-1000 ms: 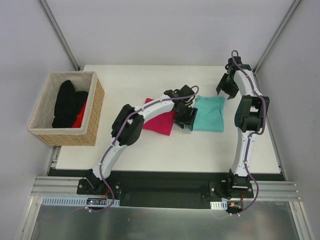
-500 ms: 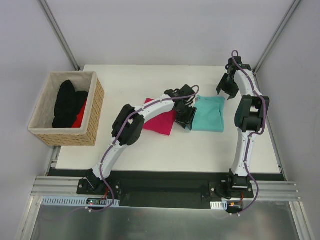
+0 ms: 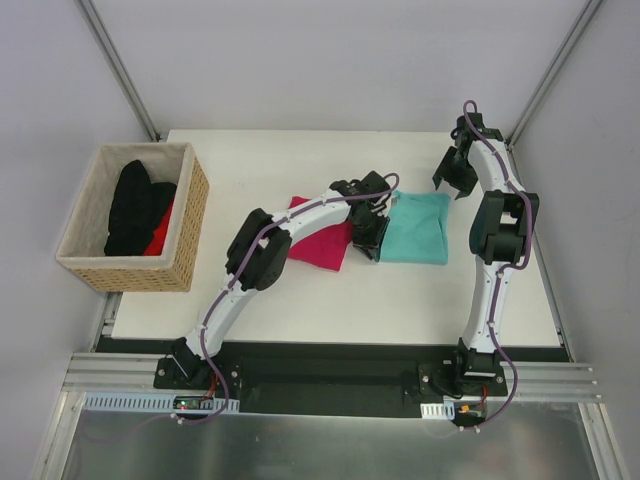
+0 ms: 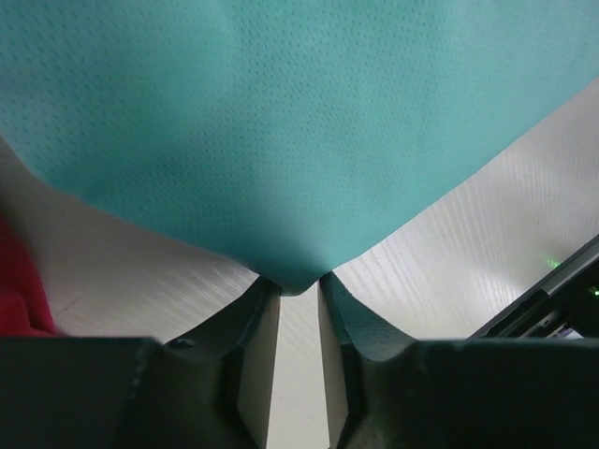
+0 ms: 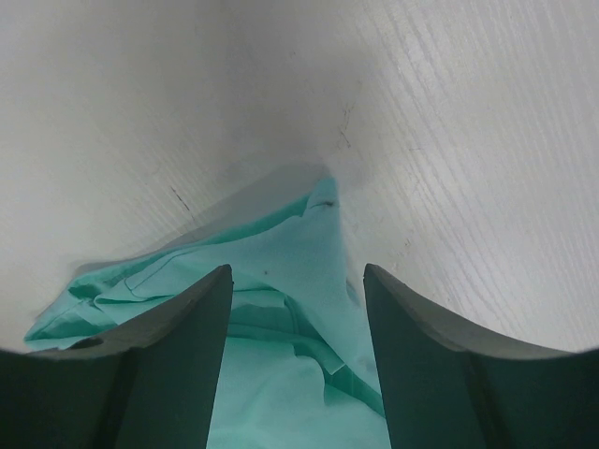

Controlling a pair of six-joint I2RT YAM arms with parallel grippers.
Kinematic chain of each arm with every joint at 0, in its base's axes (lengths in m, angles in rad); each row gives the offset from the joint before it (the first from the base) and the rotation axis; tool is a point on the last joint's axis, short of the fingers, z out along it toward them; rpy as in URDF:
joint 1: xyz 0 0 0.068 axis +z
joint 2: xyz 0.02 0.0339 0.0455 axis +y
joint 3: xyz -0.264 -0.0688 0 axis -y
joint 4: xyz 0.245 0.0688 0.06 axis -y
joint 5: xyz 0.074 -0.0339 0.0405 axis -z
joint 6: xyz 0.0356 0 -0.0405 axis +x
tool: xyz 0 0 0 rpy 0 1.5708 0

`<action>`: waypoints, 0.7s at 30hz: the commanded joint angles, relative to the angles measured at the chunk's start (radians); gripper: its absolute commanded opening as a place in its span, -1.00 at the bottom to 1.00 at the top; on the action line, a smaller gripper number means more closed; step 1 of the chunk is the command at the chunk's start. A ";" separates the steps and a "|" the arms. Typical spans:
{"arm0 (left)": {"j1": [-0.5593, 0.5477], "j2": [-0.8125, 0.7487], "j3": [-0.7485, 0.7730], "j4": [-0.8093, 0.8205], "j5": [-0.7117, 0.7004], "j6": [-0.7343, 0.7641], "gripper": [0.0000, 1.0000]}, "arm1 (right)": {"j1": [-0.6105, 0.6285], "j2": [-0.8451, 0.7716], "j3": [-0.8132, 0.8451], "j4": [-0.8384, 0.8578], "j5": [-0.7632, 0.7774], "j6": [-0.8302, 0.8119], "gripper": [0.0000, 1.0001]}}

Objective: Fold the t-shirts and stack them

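left gripper [image 4: 298, 285]: we see the jaws almost together, nipping the near left corner of the teal shirt [image 4: 299, 122]. The cloth draws to a point at the tips.
right gripper [image 5: 297, 273]: we see the jaws well apart and holding nothing. It hangs over the teal shirt's far right edge, with cloth showing between the fingers below.
teal shirt: folded to a rough rectangle, right of centre on the table [image 3: 300, 300]. We see a fine dotted knit in the left wrist view and rumpled folds at the far edge in the right wrist view.
pink shirt [image 3: 315, 250]: folded and lying flat just left of the teal one, partly under the left arm. We cannot tell if the two touch. They are not yet stacked.
basket [image 3: 150, 272]: at the table's left, holding a black garment [image 3: 135, 205] and something red.
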 commanded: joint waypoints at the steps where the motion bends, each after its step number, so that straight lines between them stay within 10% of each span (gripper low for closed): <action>1: -0.006 0.011 0.043 -0.024 0.027 0.012 -0.66 | -0.007 -0.035 0.035 -0.005 0.005 0.005 0.23; 3: -0.008 0.011 0.043 -0.025 0.027 0.012 -1.00 | -0.007 -0.035 0.036 -0.005 0.002 0.006 0.23; 21: 0.002 0.001 0.032 -0.038 0.008 0.013 -0.98 | -0.007 0.034 0.064 -0.003 -0.021 0.012 0.24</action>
